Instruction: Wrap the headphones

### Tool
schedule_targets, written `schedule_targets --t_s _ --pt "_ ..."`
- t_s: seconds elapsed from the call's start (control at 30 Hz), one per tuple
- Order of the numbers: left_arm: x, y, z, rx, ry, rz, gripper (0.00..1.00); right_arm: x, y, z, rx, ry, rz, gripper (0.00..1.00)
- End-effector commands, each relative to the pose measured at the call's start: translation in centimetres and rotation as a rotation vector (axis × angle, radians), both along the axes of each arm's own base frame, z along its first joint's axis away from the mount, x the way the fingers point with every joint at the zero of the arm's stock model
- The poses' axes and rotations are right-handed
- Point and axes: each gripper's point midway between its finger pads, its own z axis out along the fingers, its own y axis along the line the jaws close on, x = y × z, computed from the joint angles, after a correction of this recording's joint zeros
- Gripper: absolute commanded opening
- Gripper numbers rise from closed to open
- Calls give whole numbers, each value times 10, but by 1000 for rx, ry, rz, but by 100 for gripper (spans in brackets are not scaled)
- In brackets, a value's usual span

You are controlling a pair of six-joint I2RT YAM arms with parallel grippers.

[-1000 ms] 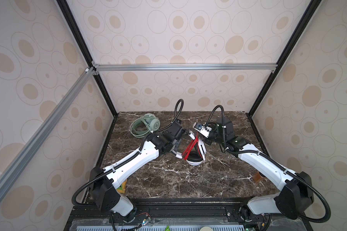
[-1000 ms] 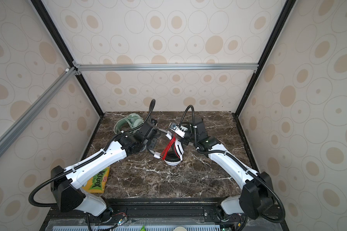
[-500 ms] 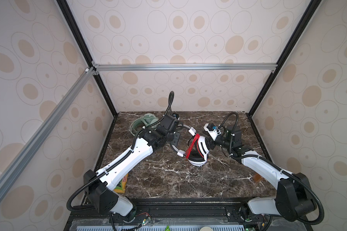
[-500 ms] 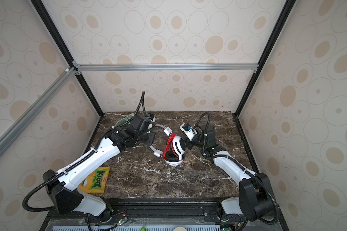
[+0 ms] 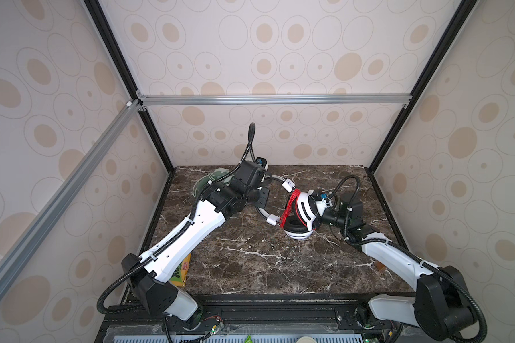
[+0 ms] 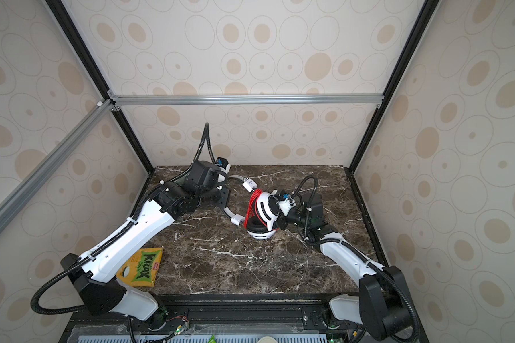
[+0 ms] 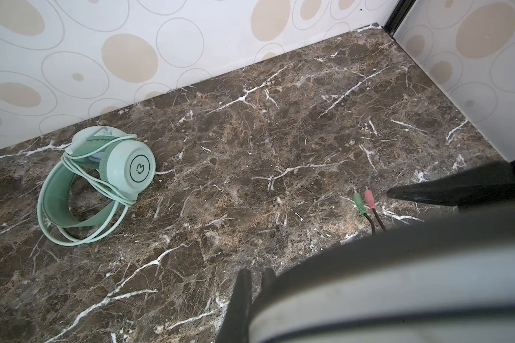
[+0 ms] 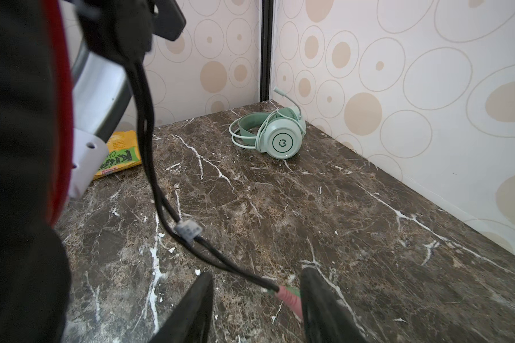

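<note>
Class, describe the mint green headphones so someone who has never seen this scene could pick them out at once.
On the marble table, look to the far left corner. The mint green headphones lie there; unlike the white-and-black pair with red cord mid-table, they are pale green throughout, cord included.

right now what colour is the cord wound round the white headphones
Red; the cord shows best in a top view.

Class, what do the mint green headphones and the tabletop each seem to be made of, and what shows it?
Mint green headphones: likely moulded plastic, smooth with a soft sheen on the round cup. Tabletop: brown marble or a marble-look laminate; white veins, slight gloss, cannot tell which.
</note>
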Motion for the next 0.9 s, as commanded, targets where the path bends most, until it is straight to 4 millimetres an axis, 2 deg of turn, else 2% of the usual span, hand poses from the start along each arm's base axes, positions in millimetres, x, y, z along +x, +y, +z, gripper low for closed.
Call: schedule_targets --t_s 0.0,0.17,0.4,0.5,0.63,0.77,0.87 --pt "8 -5 39 -106 -64 21 0 -12 6 12 29 -51 74 50" --pt "12 -9 50 -123 -58 16 0 -9 11 7 5 -83 117 63" --pt "17 -18 62 -154 -27 5 0 -4 22 7 19 -96 190 62" --pt "20 -20 64 -163 -24 2 0 -4 26 9 33 -98 209 58" --pt "24 -19 67 -173 -22 11 0 -4 28 10 40 -100 225 42" --pt "33 -13 70 -204 -12 51 0 -10 29 5 38 -76 253 1" --pt "45 -2 72 -257 4 118 0 -14 30 2 59 -49 259 0"
